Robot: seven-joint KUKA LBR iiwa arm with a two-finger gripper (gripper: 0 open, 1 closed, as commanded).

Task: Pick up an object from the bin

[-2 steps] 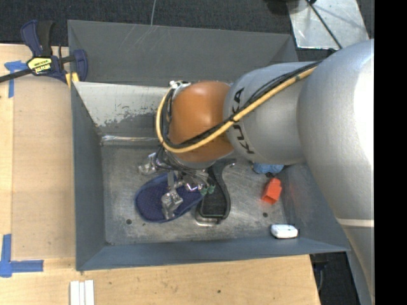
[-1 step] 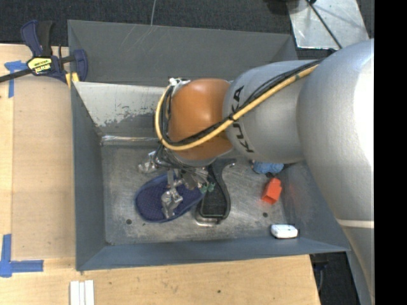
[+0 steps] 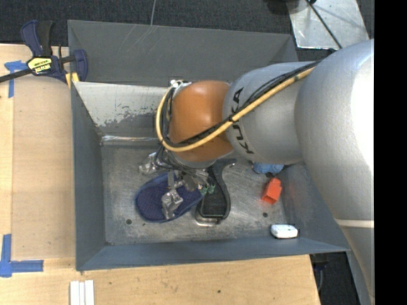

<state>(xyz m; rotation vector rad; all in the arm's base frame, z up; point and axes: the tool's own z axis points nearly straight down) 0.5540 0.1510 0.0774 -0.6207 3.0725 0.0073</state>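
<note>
My gripper (image 3: pixel 173 196) is right above the dark blue flat oval pad (image 3: pixel 148 204), which stretches toward the view's left; open or closed, I cannot tell.

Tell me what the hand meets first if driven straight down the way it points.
Probably the dark blue oval thing on the bin floor: the hand sits right above it. A black object lies close beside it, and depth is unclear.

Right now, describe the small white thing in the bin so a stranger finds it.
Start at the grey bin; go to its floor's lower right corner in the camera view. There lies a small white oblong piece. Its only close neighbour is an orange block; nothing else there is white.
</note>
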